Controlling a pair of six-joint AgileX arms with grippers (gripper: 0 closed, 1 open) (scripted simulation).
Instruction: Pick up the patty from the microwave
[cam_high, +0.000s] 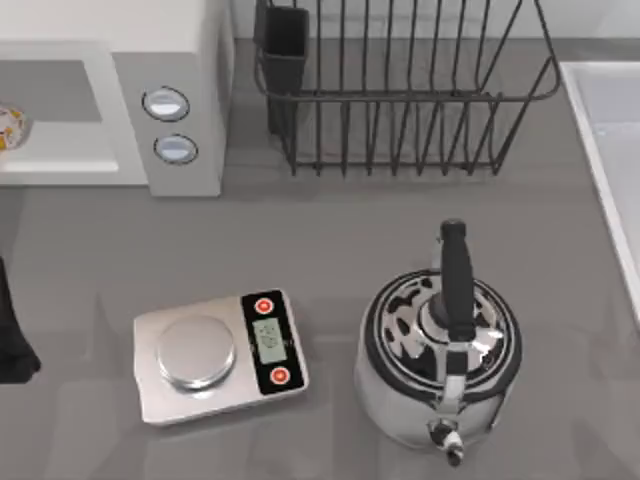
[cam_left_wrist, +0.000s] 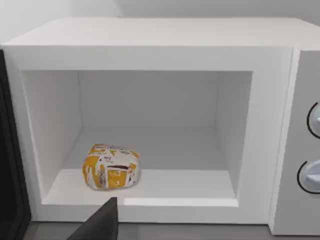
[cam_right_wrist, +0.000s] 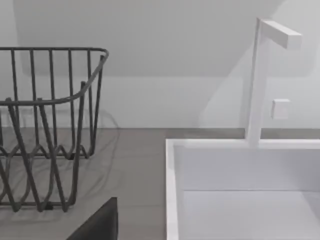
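The microwave (cam_high: 170, 100) sits at the far left of the table (cam_high: 330, 250), door open, w/ two round knobs (cam_high: 166, 104) on its side panel. The patty (cam_left_wrist: 111, 166) lies on the floor of the oven cavity, toward the left side and close to the front edge; it's small, yellow-orange w/ white patches. From above, just a sliver of it shows at the left edge (cam_high: 8, 127).

The left arm (cam_high: 12, 340) is at the left edge of the table, near side, in front of the microwave. Its wrist cam looks straight into the open cavity; one dark finger (cam_left_wrist: 100, 225) of the left gripper shows near the front sill, apart from the patty. Can't tell if it's spread or pressed together.

Right wrist cam looks over a wire dish rack (cam_right_wrist: 45, 125) and a white sink (cam_right_wrist: 240, 190) w/ a white faucet (cam_right_wrist: 260, 75). One dark finger (cam_right_wrist: 97, 222) of the right gripper shows; can't tell its state either.

Near side of the table: a steel kitchen scale (cam_high: 215, 355) left of center and a shiny kettle (cam_high: 440, 360) w/ a black handle to its right, well apart. The rack (cam_high: 400, 90) sits at the far side, right of the microwave.
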